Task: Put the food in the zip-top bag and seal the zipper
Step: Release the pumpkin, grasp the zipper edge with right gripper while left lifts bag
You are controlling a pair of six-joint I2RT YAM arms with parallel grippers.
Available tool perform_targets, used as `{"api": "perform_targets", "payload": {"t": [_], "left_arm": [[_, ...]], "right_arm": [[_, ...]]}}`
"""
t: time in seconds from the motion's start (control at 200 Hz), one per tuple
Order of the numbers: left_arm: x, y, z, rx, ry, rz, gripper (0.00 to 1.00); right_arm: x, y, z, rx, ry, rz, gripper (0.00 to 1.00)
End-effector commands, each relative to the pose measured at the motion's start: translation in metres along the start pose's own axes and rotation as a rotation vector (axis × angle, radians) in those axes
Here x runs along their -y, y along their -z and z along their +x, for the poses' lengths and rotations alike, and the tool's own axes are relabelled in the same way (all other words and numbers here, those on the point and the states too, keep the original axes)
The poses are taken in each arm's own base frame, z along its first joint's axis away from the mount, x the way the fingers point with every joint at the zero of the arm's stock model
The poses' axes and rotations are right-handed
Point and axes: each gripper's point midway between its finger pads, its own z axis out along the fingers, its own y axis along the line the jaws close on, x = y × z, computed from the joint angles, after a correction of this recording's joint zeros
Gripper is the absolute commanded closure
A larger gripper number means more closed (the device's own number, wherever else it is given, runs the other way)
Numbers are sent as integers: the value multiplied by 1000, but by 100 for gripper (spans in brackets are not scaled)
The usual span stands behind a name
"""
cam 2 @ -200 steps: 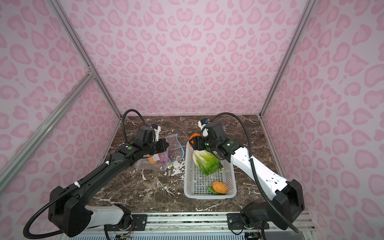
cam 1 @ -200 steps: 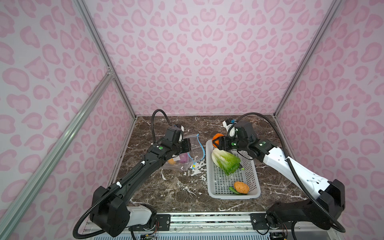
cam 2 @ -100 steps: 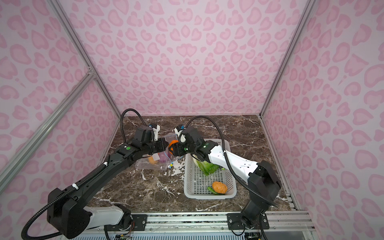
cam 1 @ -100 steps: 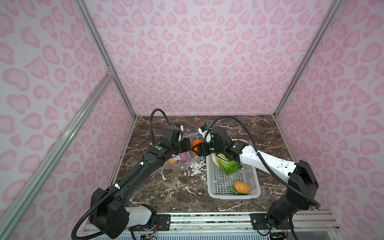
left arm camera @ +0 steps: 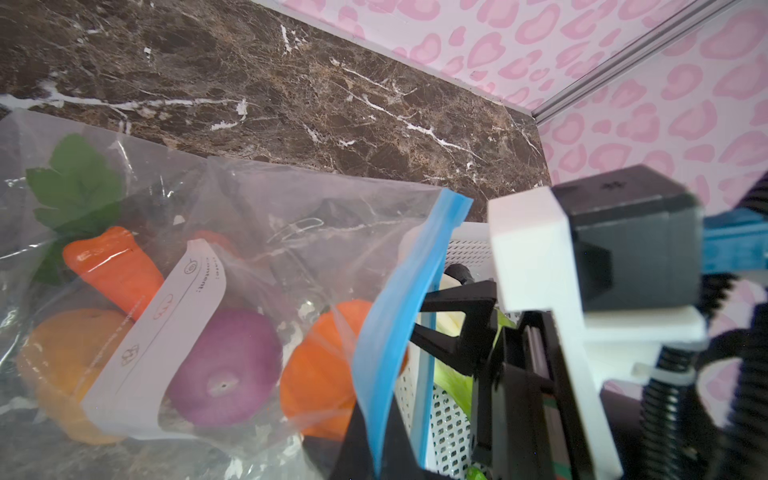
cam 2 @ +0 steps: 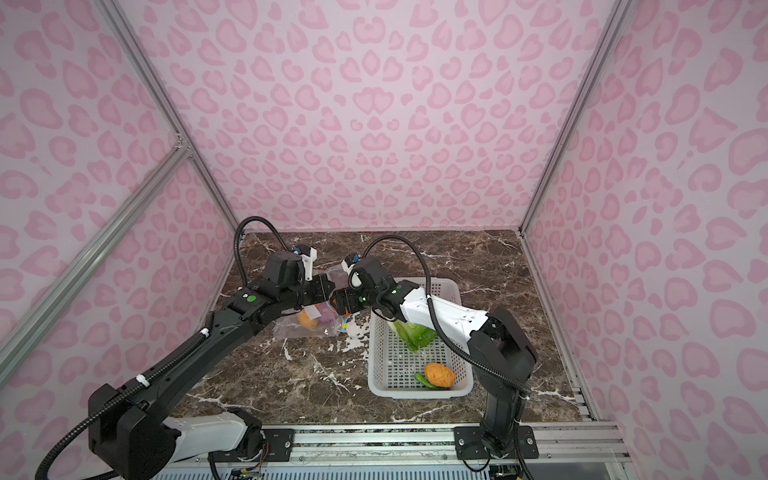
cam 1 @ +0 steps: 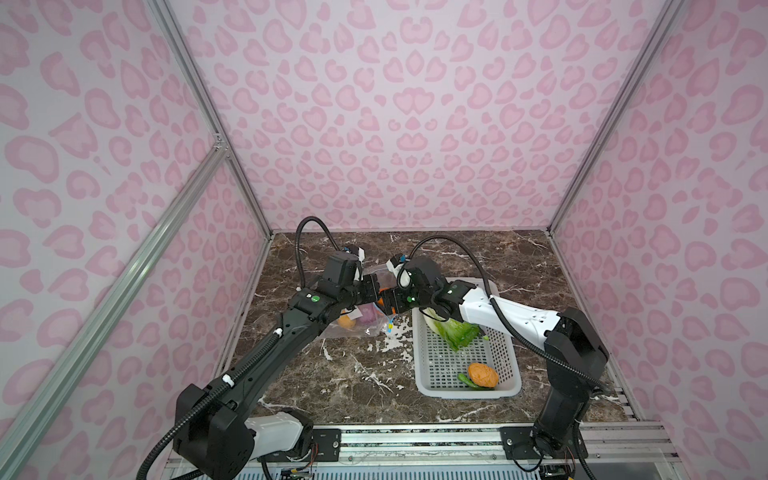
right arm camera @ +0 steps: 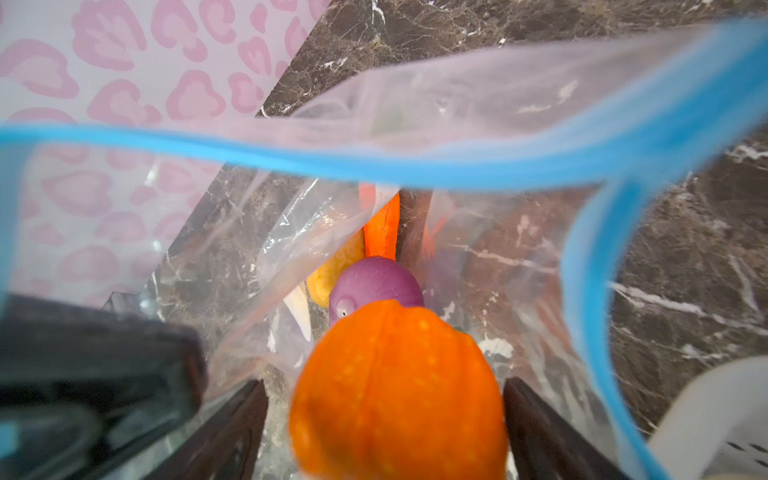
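The clear zip-top bag (cam 1: 357,328) lies left of the basket, its mouth lifted. My left gripper (left arm camera: 374,440) is shut on the blue zipper (left arm camera: 399,316) strip and holds the mouth up. Inside the bag are a carrot (left arm camera: 112,266), a purple onion (left arm camera: 226,374) and a yellow-orange fruit (left arm camera: 62,365). My right gripper (right arm camera: 384,386) is inside the bag's mouth and open. A round orange piece (right arm camera: 399,386) sits between its fingers (right arm camera: 536,424), with a gap on each side. In both top views the two grippers meet above the bag (cam 2: 299,328).
A white perforated basket (cam 1: 505,374) stands right of the bag. It holds the cabbage (cam 1: 455,332), an orange-brown oval piece (cam 1: 483,375) and a green piece (cam 1: 465,380). Pink patterned walls close in the marble table (cam 1: 353,382) on three sides.
My right arm has swung left from over the basket to the bag's mouth, carrying the round orange piece. Its jaws have since widened off the piece. The left gripper has kept its hold.
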Motion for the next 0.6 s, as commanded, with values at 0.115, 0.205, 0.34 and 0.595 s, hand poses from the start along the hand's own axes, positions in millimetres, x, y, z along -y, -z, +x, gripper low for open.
{"api": "perform_targets", "payload": {"t": [0.115,0.205,0.34,0.595], "left_arm": [[-1,4,-10,37,-5,-5,98],[-1,4,-11,39,-3,-7,98],[-3,7,-14,49,-4,-14,98],[-3,11,-17,63,-4,-13,98]], "right_arm": [[-8,20,-16,52,13,-6,4],[-5,37,-22,76,29,20,5],[17,61,-25,101,10,97,9],[44,51,1,59,-115,87,30]]}}
